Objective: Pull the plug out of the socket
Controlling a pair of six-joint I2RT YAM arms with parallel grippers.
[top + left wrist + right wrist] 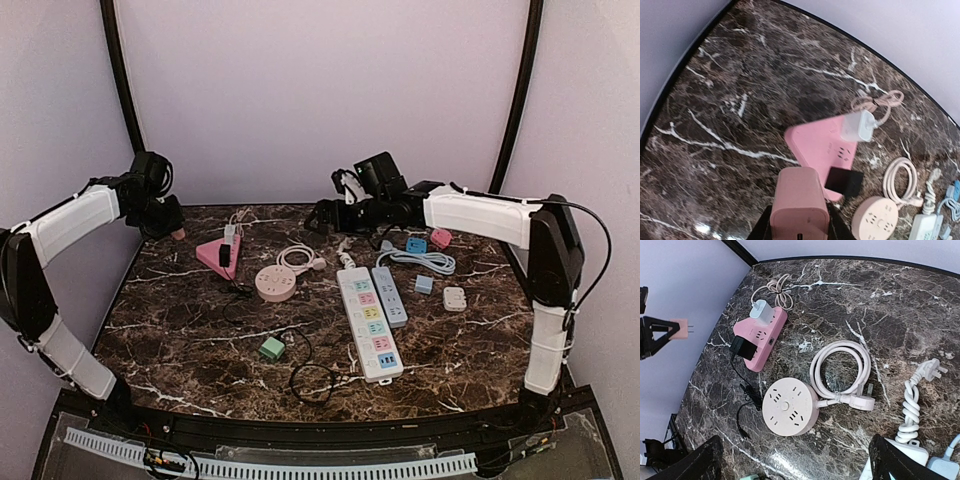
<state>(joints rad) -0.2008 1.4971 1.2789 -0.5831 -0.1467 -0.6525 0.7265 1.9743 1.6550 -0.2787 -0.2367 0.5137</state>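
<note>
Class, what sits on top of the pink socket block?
A white charger and a black plug sit plugged into the pink socket block. The sockets beneath them are covered; others between them show bare.
</note>
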